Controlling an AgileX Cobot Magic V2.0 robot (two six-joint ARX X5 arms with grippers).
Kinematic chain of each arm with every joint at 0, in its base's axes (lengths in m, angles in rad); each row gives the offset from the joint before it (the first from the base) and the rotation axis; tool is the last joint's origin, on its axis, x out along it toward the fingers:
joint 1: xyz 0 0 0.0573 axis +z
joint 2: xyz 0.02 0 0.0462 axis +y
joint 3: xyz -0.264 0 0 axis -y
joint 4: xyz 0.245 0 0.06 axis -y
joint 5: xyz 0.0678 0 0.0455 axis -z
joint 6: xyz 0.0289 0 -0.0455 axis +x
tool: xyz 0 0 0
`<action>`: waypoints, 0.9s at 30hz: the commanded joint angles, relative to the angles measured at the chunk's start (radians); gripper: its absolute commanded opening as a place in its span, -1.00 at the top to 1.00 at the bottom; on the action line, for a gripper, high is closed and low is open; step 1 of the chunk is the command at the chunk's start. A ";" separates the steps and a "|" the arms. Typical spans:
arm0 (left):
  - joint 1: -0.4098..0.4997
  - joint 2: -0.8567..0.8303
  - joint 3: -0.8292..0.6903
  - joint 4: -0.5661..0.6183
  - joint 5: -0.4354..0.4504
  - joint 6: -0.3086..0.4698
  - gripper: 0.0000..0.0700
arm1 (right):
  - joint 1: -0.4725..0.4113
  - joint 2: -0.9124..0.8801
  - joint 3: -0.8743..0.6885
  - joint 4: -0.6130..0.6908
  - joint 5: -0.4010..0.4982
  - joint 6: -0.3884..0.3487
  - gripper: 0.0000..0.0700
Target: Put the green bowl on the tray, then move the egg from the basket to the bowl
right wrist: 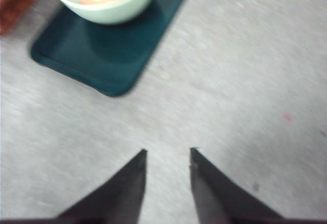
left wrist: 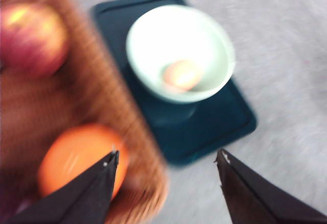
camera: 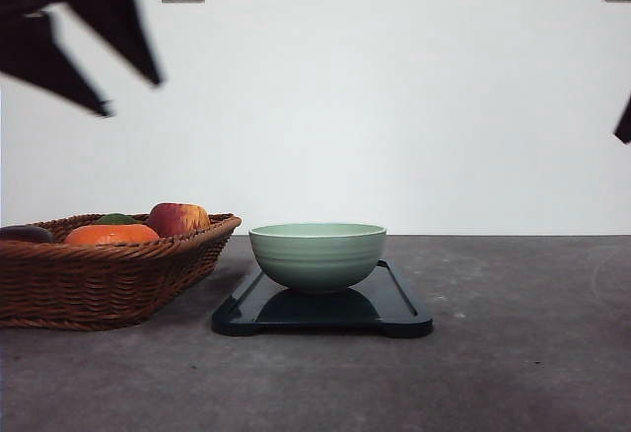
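bowl: green bowl (camera: 317, 254) sits upright on the tray (camera: 404, 306), roughly centred across its width. Step one reads as done.
egg: pale orange-tan egg (left wrist: 182, 75) lies at the bottom of the bowl in both wrist views, a bit blurred but clear enough. Step two reads as done too.
basket: wicker basket (camera: 99, 284) just beside the tray on the robot's left, close to it; can't tell if they touch. No other egg visible in it, but part of the inside is hidden.
basket contents: red-yellow apple (camera: 177, 219), orange fruit (camera: 110, 234), something green behind it, a dark item at the far left edge.
left gripper (left wrist: 166, 162): fingers spread wide, nothing between them, above the basket's near edge and the tray. In the front view the arm is high up, upper left.
right gripper (right wrist: 167, 155): fingers slightly apart, empty, over bare grey table (right wrist: 245, 81), apart from the tray.
progress: both parts look complete from how things lie.
left to do: nothing on the task itself, I'd say; at most park the arms.
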 commanded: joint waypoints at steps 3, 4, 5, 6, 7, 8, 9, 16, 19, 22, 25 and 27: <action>0.025 -0.155 -0.111 -0.015 -0.002 -0.019 -0.07 | 0.006 0.029 0.001 0.027 -0.015 0.004 0.21; 0.033 -0.198 -0.139 -0.026 -0.002 -0.021 -0.07 | 0.006 0.039 0.001 0.029 -0.016 0.004 0.21; 0.040 -0.238 -0.163 -0.038 -0.002 -0.024 -0.07 | 0.006 0.051 0.001 0.032 -0.017 0.004 0.21; 0.047 -0.280 -0.188 -0.051 -0.002 -0.030 -0.07 | 0.006 0.066 0.001 0.035 -0.021 0.004 0.21; 0.053 -0.317 -0.210 -0.061 -0.002 -0.038 -0.07 | 0.006 0.079 0.001 0.041 -0.027 0.003 0.21; 0.058 -0.352 -0.230 -0.069 -0.002 -0.048 -0.07 | 0.007 0.092 0.001 0.049 -0.033 0.003 0.21; 0.064 -0.387 -0.250 -0.074 -0.002 -0.055 -0.07 | 0.007 0.106 0.001 0.060 -0.046 0.001 0.21; 0.081 -0.529 -0.291 -0.095 -0.001 -0.073 -0.07 | 0.019 0.138 0.001 0.113 -0.098 0.001 0.21; 0.081 -0.563 -0.291 -0.105 0.000 -0.076 -0.07 | 0.020 0.137 0.001 0.100 -0.098 0.002 0.20; 0.081 -0.589 -0.291 -0.109 0.000 -0.075 0.26 | 0.020 0.137 0.001 0.086 -0.098 0.008 0.43; 0.081 -0.600 -0.291 -0.109 -0.001 -0.058 0.96 | 0.020 0.137 0.001 0.088 -0.097 0.008 0.94; 0.081 -0.599 -0.291 -0.102 -0.001 -0.041 1.00 | 0.020 0.137 0.001 0.084 -0.108 0.022 0.96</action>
